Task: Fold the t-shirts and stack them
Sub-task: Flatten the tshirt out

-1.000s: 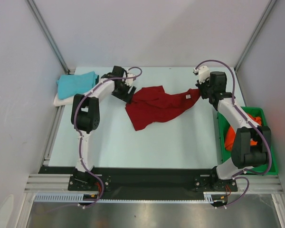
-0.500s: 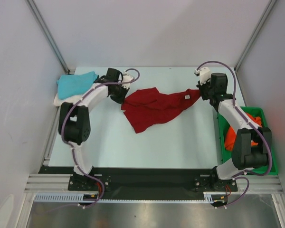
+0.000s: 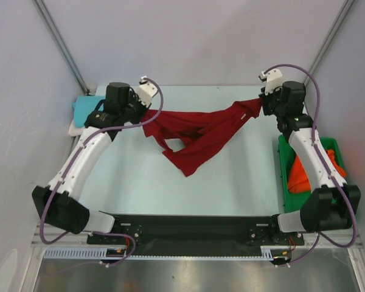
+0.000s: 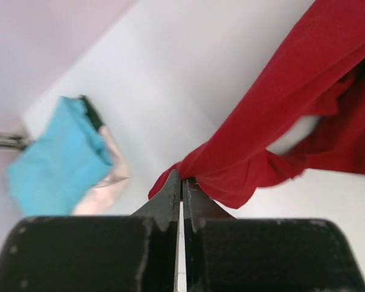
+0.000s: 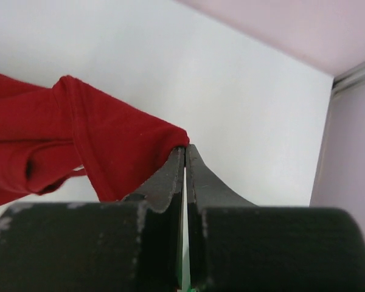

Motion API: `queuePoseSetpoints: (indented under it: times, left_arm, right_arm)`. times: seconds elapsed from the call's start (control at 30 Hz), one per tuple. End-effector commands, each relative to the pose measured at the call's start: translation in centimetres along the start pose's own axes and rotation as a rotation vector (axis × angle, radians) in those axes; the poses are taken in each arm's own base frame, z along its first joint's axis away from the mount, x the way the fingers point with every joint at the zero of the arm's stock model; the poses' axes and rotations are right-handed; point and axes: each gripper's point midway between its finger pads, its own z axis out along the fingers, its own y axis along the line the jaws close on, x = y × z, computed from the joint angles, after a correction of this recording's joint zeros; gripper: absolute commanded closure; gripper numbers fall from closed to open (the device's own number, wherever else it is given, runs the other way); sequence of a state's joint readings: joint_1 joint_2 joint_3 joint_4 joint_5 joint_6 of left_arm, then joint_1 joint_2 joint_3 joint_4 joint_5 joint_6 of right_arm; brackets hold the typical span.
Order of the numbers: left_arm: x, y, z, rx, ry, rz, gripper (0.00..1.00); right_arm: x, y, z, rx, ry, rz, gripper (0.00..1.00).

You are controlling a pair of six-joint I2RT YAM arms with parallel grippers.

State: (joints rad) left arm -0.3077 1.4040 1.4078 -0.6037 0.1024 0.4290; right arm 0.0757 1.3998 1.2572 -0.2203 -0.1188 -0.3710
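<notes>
- Two claws, both pressed together. The left gripper (image 4: 181, 180) pinches a bunched edge of the dark red t-shirt (image 4: 280, 109) at its fingertips. The right gripper (image 5: 184, 149) pinches another bunched corner of the same shirt.
- A second ago the left gripper stood spread beside the shirt's edge; now it is clamped on the cloth. The shirt, then slumped in a heap, is drawn out between the two claws (the right one has kept its grip throughout).
- The shirt's long axis runs from claw to claw, across the table (image 3: 134, 182). Its loose middle sags to a point toward the arms' bases.
- Just outboard of the left gripper, the turquoise t-shirt (image 4: 55, 161) lies folded on the cream t-shirt (image 4: 112, 176).
- Nearward of the right gripper, the orange t-shirt (image 3: 301, 176) sits in the green tray (image 3: 281, 158).
</notes>
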Motion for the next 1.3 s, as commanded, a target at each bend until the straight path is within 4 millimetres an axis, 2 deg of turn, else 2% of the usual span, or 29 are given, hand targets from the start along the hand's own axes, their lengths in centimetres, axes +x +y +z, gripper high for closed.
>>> queuePoseSetpoints:
  times: [0.0, 0.07, 0.1, 0.17, 0.2, 0.27, 0.3, 0.4, 0.43, 0.5, 0.53, 0.63, 0.67, 0.73, 0.77, 0.8, 0.83, 0.87, 0.9, 0.93, 0.97, 1.0, 1.03, 1.07, 1.1, 1.13, 1.2, 1.23, 1.27]
  left_arm:
    - [-5.0, 3.3, -7.5, -0.178, -0.183, 0.139, 1.00]
    - [-5.8, 4.0, -10.2, -0.230, -0.215, 0.164, 1.00]
    - [-5.9, 4.0, -11.0, -0.234, -0.220, 0.169, 1.00]
    - [-6.6, 5.0, -13.3, -0.303, -0.247, 0.174, 1.00]
    - [-7.5, 5.3, -14.7, -0.335, -0.297, 0.179, 0.99]
    - [-8.5, 5.6, -15.7, -0.361, -0.348, 0.188, 0.97]
    - [-8.5, 5.5, -15.4, -0.355, -0.350, 0.191, 0.94]
    - [-6.9, 4.5, -12.2, -0.297, -0.289, 0.197, 0.91]
    - [-5.4, 4.0, -10.1, -0.261, -0.237, 0.194, 0.92]
    - [-3.7, 3.3, -7.8, -0.224, -0.185, 0.195, 0.98]
    - [-1.6, 2.7, -5.7, -0.192, -0.126, 0.194, 0.99]
    - [1.7, 2.0, -2.3, -0.151, -0.037, 0.200, 1.00]
    - [2.8, 2.0, -0.4, -0.141, -0.006, 0.171, 1.00]
    - [5.0, 2.8, 2.1, -0.138, 0.059, 0.107, 0.99]
    - [6.0, 3.1, 5.0, -0.136, 0.080, 0.082, 1.00]
    - [6.8, 4.0, 6.3, -0.149, 0.096, 0.060, 1.00]
    - [6.3, 4.8, 7.5, -0.165, 0.088, 0.050, 1.00]
    - [7.7, 5.3, 10.6, -0.181, 0.126, 0.028, 0.99]
    - [7.6, 5.7, 11.8, -0.188, 0.128, 0.016, 1.00]
    - [5.6, 7.0, 12.9, -0.210, 0.097, 0.002, 0.99]
    - [5.5, 7.5, 13.9, -0.228, 0.106, -0.028, 0.99]
    - [7.0, 7.3, 16.1, -0.218, 0.150, -0.042, 0.93]
    - [5.5, 8.4, 16.4, -0.243, 0.127, -0.057, 0.83]
    - [5.6, 8.5, 16.7, -0.250, 0.134, -0.055, 0.64]
    - [5.8, 8.8, 16.8, -0.272, 0.141, -0.056, 0.57]
    - [6.3, 8.7, 16.4, -0.280, 0.149, -0.058, 0.51]
    - [6.9, 8.8, 15.1, -0.291, 0.160, -0.070, 0.34]
    - [7.5, 8.4, 13.6, -0.285, 0.165, -0.088, 0.29]
    - [9.1, 8.1, 12.7, -0.264, 0.202, -0.142, 0.28]
  right_arm:
    - [-6.8, -0.6, -6.0, 0.006, -0.180, -0.012, 1.00]
    - [-7.0, 0.5, -8.0, -0.031, -0.191, -0.016, 1.00]
    - [-7.4, 1.0, -9.9, -0.039, -0.221, -0.020, 1.00]
    - [-7.4, 2.3, -11.4, -0.056, -0.234, -0.010, 1.00]
    - [-7.6, 2.5, -13.0, -0.044, -0.263, -0.006, 1.00]
    - [-7.3, 3.1, -13.8, -0.039, -0.276, 0.019, 1.00]
    - [-6.4, 3.3, -13.7, -0.034, -0.269, 0.033, 1.00]
    - [-5.8, 2.4, -12.5, 0.017, -0.258, 0.087, 1.00]
    - [-5.3, 2.0, -11.2, 0.023, -0.238, 0.102, 1.00]
    - [-4.7, 1.2, -9.6, 0.008, -0.222, 0.124, 1.00]
    - [-3.5, 1.1, -8.0, 0.000, -0.180, 0.138, 1.00]
    - [-1.5, 0.3, -5.2, -0.014, -0.117, 0.148, 1.00]
    - [0.1, 0.3, -3.2, -0.031, -0.068, 0.164, 1.00]
    - [0.8, 0.1, -1.1, -0.040, -0.053, 0.177, 1.00]
    - [1.7, 0.2, 0.8, -0.057, -0.026, 0.181, 1.00]
    - [2.4, 0.1, 2.1, -0.055, -0.010, 0.186, 1.00]
    - [2.7, -1.3, 3.2, -0.026, -0.018, 0.198, 1.00]
    - [3.1, -1.6, 5.3, -0.025, -0.015, 0.215, 1.00]
    - [3.3, -1.8, 6.1, -0.024, -0.014, 0.221, 1.00]
    - [3.4, -1.8, 6.8, -0.029, -0.012, 0.227, 1.00]
    - [3.7, -1.3, 7.6, -0.057, -0.006, 0.219, 1.00]
    - [3.7, -1.2, 9.0, -0.071, -0.001, 0.210, 1.00]
    - [3.8, -1.1, 9.7, -0.076, 0.005, 0.203, 1.00]
    - [3.9, -1.0, 10.2, -0.081, 0.009, 0.201, 1.00]
    - [4.5, -0.8, 11.0, -0.090, 0.024, 0.206, 1.00]
    - [4.1, -1.0, 11.3, -0.087, 0.014, 0.205, 1.00]
    - [3.5, 0.4, 11.6, -0.108, 0.008, 0.192, 1.00]
    - [3.5, 0.8, 11.4, -0.115, 0.010, 0.190, 1.00]
    - [3.5, 1.0, 11.3, -0.118, 0.009, 0.190, 1.00]
